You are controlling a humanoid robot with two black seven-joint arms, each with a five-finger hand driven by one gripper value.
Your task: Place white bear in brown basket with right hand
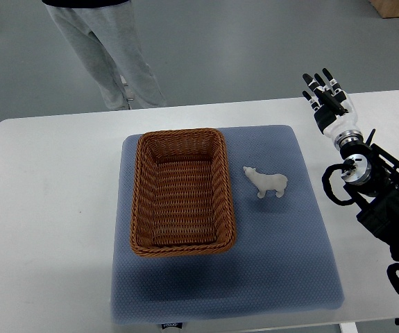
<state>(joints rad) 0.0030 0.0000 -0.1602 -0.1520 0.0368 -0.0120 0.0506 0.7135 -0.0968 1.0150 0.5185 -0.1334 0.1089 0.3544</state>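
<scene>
Right robot hand hovering empty over the far right of the tabletop, fingers extended and loosely spread.

Stood white bear on the blue mat, upright, just beside the right wall of the brown basket and well apart from the robot hand, nearer and to its left. Showed a small dark label at the mat's near edge, print too small to read. Caught a person's grey trouser legs beyond the tabletop.
</scene>
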